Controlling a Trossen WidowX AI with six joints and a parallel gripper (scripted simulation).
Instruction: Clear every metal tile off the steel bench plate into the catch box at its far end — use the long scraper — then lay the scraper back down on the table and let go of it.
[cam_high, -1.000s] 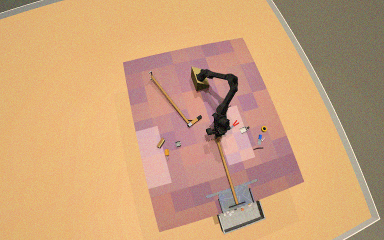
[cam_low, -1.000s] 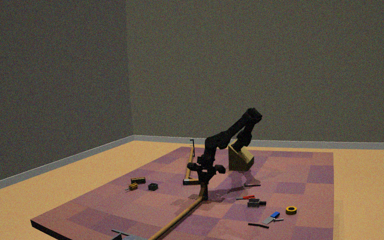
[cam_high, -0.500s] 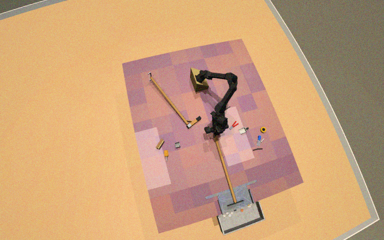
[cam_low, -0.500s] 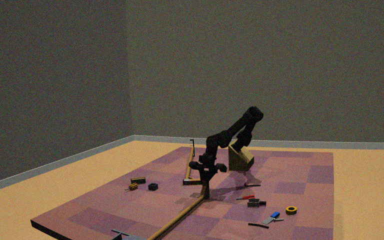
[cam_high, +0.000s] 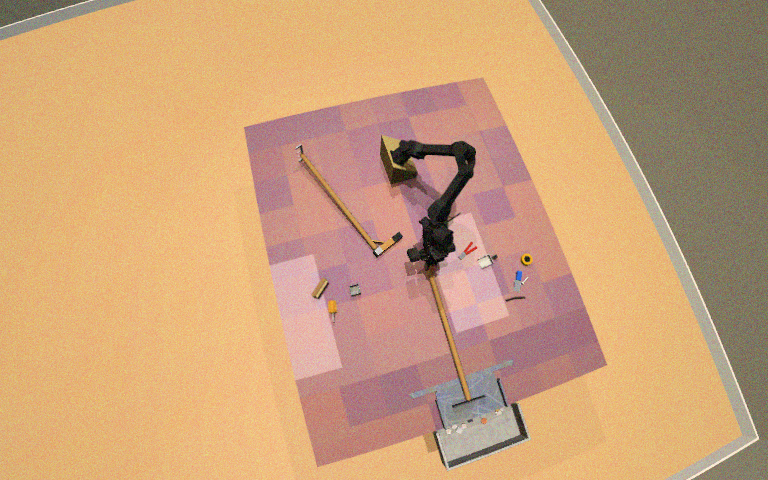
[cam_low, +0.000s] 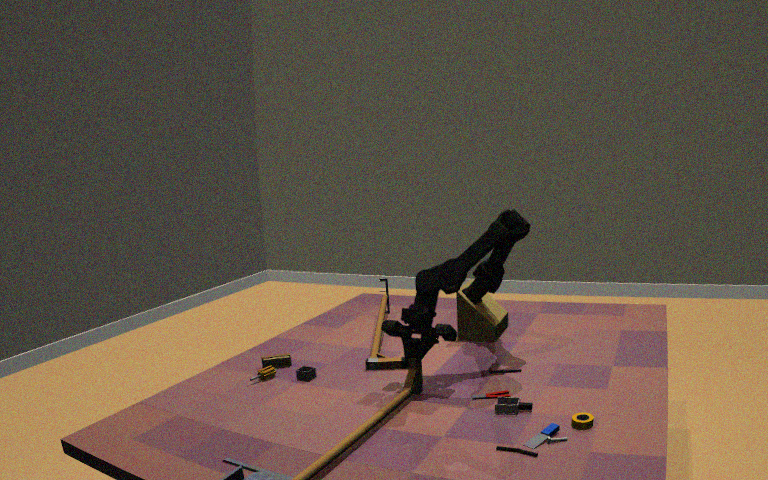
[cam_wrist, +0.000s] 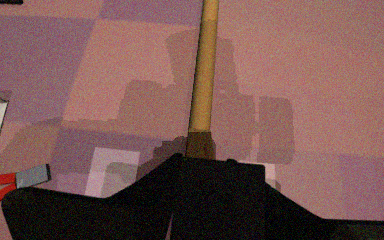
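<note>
My gripper (cam_high: 431, 269) (cam_low: 415, 386) (cam_wrist: 203, 162) is shut on the handle end of the long scraper (cam_high: 449, 333) (cam_low: 362, 433) (cam_wrist: 204, 75). The wooden handle runs away to the steel plate (cam_high: 451, 417) (cam_low: 267, 476). In the top view, the dark scraper blade (cam_high: 459, 404) lies across the middle of the plate. Several small tiles, among them an orange tile (cam_high: 484, 420) and a pale tile (cam_high: 449, 431), form a row where the plate meets the grey catch box (cam_high: 488, 445). Some look just inside the box; I cannot tell for each. No tile shows on the blade's near side.
Another long wooden tool (cam_high: 339, 203) (cam_low: 378, 328) lies left of the arm. Red-handled pliers (cam_high: 465, 251) (cam_low: 498, 394), a clamp-like block (cam_high: 485, 261), a yellow ring (cam_high: 526, 259) (cam_low: 582, 420) and a blue-handled tool (cam_high: 518, 276) lie right; a yellow screwdriver (cam_high: 332, 307) lies left.
</note>
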